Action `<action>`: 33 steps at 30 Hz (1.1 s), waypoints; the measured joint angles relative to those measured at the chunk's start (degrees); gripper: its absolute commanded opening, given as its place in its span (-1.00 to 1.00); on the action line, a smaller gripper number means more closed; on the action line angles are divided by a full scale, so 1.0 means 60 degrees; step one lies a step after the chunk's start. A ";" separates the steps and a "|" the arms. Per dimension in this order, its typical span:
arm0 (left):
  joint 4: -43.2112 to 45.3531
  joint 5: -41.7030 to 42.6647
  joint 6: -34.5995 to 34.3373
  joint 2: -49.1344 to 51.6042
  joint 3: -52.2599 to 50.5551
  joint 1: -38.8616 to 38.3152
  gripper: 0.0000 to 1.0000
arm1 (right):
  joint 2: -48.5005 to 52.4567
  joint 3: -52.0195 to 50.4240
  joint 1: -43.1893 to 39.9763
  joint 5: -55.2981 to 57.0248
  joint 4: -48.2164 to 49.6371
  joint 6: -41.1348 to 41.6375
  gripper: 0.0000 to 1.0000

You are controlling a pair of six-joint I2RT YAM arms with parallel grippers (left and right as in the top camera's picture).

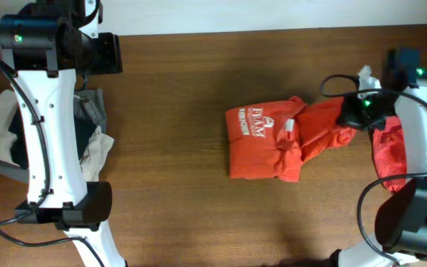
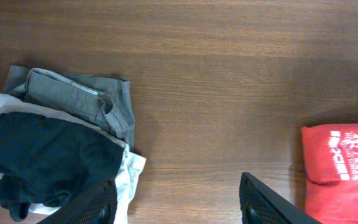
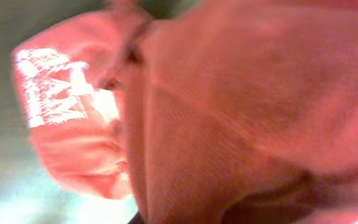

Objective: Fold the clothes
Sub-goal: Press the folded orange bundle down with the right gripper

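An orange-red shirt [image 1: 262, 144] with white print lies partly folded at mid-table. Its right end is drawn out toward my right gripper [image 1: 349, 115], which is shut on that end. In the right wrist view the shirt [image 3: 229, 93] fills the frame in a blur and hides the fingers. A second red garment [image 1: 388, 152] lies bunched under the right arm. My left gripper [image 2: 182, 208] hangs open over bare wood with nothing between its fingers. It is far left of the shirt, whose edge [image 2: 340, 168] shows at the right of the left wrist view.
A pile of other clothes sits at the table's left side: grey trousers [image 2: 73, 99], a black garment [image 2: 42, 155] and white cloth [image 1: 98, 152]. The left arm [image 1: 47, 126] stands over it. Brown wood [image 1: 176, 148] separates the pile from the shirt.
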 measured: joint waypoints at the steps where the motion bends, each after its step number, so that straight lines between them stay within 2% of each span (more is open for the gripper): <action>1: 0.0000 0.0000 0.0000 0.0000 0.0000 0.0000 0.25 | 0.0000 0.0193 0.0299 0.0062 -0.0098 0.0018 -0.92; 7: -0.0004 0.0004 0.0000 0.0000 0.0000 0.0000 0.26 | 0.0000 0.0463 0.2696 0.0404 0.0040 0.0605 -0.87; 10: -0.0007 0.0004 0.0000 -0.0040 0.0000 0.0000 0.26 | 0.0051 0.0463 0.4000 0.0754 0.0415 0.1140 -0.73; 11: -0.0007 0.0004 -0.0004 -0.0073 0.0000 0.0000 0.26 | 0.0109 0.0463 0.4364 0.0849 0.0616 0.1333 -0.63; 13: -0.0007 0.0004 -0.0004 -0.0171 0.0000 0.0000 0.27 | 0.0321 0.0463 0.5074 0.1031 0.1005 0.1738 -0.27; 15: -0.0007 0.0004 0.0000 -0.0321 0.0000 0.0000 0.27 | 0.0645 0.0463 0.5654 0.1162 0.1235 0.2025 -0.06; 18: -0.0007 0.0011 0.0000 -0.0568 0.0000 0.0000 0.28 | 0.1231 0.0459 0.6375 0.1286 0.1443 0.2357 0.10; 23: -0.0007 0.0255 0.0000 -0.0769 0.0000 0.0000 0.27 | 0.1643 0.0441 0.7034 0.1545 0.1381 0.2794 0.05; 27: -0.0007 0.0393 0.0000 -0.0769 0.0000 0.0000 0.28 | 0.1625 0.0441 0.6969 0.1734 0.0984 0.2951 -0.14; 30: -0.0007 0.0433 0.0000 -0.0769 0.0000 0.0000 0.30 | 0.1512 0.0441 0.6568 0.1792 0.0729 0.2994 -0.14; 33: -0.0007 0.0437 0.0000 -0.0769 0.0000 0.0000 0.29 | 0.1217 0.0441 0.5810 0.1781 0.0674 0.3009 -0.33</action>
